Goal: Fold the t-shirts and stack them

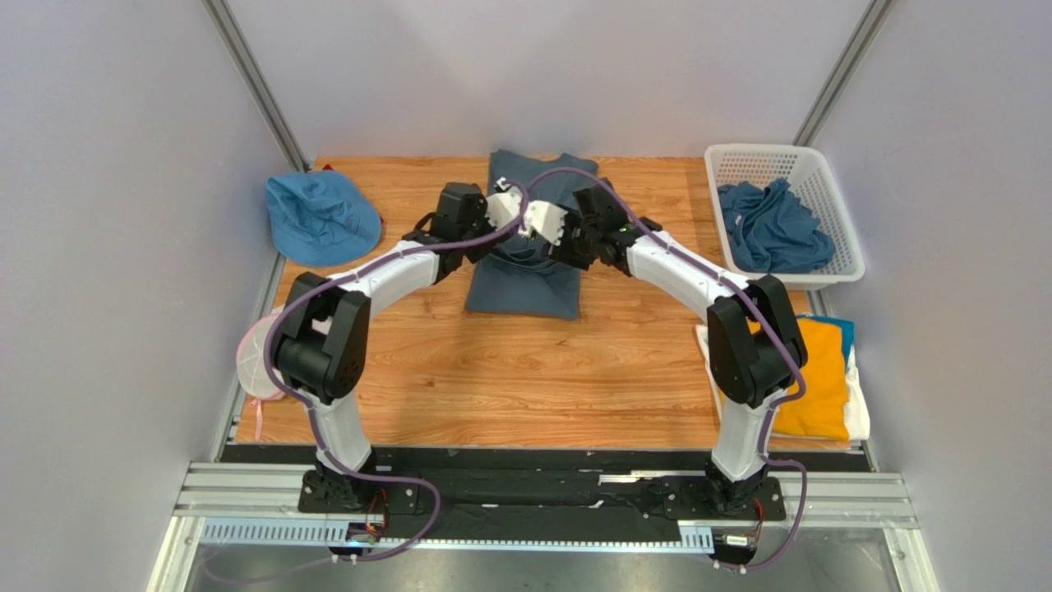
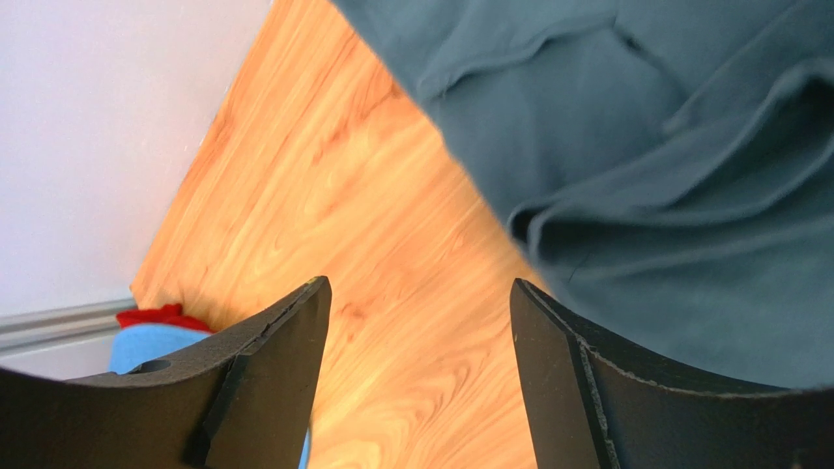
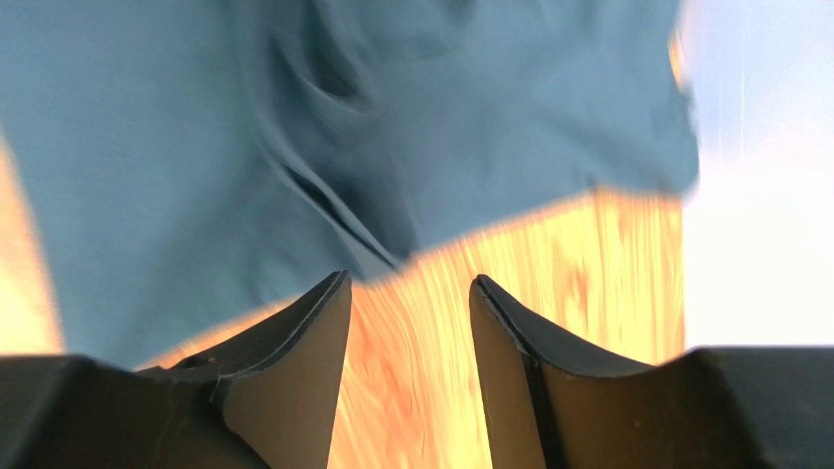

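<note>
A dark slate-blue t-shirt [image 1: 529, 265] lies partly folded on the wooden table at the back middle. My left gripper [image 1: 457, 204] hovers at its left edge, open and empty. In the left wrist view [image 2: 419, 288] bare wood shows between the fingers, and the shirt [image 2: 636, 147] lies to the upper right. My right gripper [image 1: 596, 206] hovers at the shirt's right edge, open and empty. In the right wrist view [image 3: 410, 278] it is over wood, with the shirt [image 3: 196, 147] to the upper left. More slate-blue shirts [image 1: 768, 228] fill the basket. Folded mustard-yellow [image 1: 818, 376], bright blue [image 1: 842, 327] and white shirts are stacked at the right.
A white basket [image 1: 840, 204] stands at the back right. A bright blue hat [image 1: 321, 216] lies at the back left and shows in the left wrist view [image 2: 147, 344]. A white mesh pouch [image 1: 251, 358] lies at the table's left edge. Walls enclose the table [image 1: 519, 370].
</note>
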Motion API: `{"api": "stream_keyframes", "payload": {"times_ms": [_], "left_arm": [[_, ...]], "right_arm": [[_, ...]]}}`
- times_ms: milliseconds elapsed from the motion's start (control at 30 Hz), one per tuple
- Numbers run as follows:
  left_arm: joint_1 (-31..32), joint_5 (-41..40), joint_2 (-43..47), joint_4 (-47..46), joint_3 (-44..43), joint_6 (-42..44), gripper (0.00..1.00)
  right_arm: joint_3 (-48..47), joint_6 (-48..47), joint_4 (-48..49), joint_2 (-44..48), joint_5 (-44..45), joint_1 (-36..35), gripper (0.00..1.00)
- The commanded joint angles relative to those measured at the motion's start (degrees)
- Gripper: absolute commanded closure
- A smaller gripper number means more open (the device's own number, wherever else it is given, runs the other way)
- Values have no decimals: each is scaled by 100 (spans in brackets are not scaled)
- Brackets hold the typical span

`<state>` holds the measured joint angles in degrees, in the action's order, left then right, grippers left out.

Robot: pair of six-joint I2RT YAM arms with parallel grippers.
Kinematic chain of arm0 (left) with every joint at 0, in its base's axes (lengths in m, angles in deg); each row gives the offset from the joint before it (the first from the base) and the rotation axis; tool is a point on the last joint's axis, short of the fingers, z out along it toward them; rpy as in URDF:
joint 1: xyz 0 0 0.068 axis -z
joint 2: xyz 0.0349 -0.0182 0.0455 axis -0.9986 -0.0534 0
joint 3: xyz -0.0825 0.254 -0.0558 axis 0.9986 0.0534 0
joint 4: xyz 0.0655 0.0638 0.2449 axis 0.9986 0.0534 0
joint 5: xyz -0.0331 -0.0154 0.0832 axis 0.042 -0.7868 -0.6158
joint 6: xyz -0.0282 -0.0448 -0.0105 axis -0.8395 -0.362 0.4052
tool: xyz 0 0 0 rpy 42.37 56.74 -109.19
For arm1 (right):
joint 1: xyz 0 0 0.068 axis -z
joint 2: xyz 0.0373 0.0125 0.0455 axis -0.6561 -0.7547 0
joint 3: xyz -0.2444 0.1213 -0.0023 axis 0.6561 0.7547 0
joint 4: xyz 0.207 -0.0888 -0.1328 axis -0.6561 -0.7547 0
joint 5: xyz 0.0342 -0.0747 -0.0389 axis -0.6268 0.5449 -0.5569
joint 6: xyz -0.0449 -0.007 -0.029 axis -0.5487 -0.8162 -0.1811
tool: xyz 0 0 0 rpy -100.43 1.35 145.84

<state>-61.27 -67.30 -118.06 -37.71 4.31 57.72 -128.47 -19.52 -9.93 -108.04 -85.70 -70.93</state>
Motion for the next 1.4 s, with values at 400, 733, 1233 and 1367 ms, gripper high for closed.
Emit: {"api": "stream_keyframes", "payload": {"times_ms": [400, 733, 1233, 1367], "left_arm": [[-879, 658, 602, -194, 246, 116, 21], [-1240, 711, 242, -309, 254, 10, 21], [-1345, 790, 277, -388, 492, 2, 21], [-1345, 790, 294, -388, 492, -25, 21]], "right_arm": [[87, 1125, -203, -188, 531, 295, 44], [-176, 1098, -379, -214, 601, -188, 43], [-906, 1019, -608, -952, 662, -531, 43], [-1055, 1028, -590, -1110, 671, -531, 43]]}}
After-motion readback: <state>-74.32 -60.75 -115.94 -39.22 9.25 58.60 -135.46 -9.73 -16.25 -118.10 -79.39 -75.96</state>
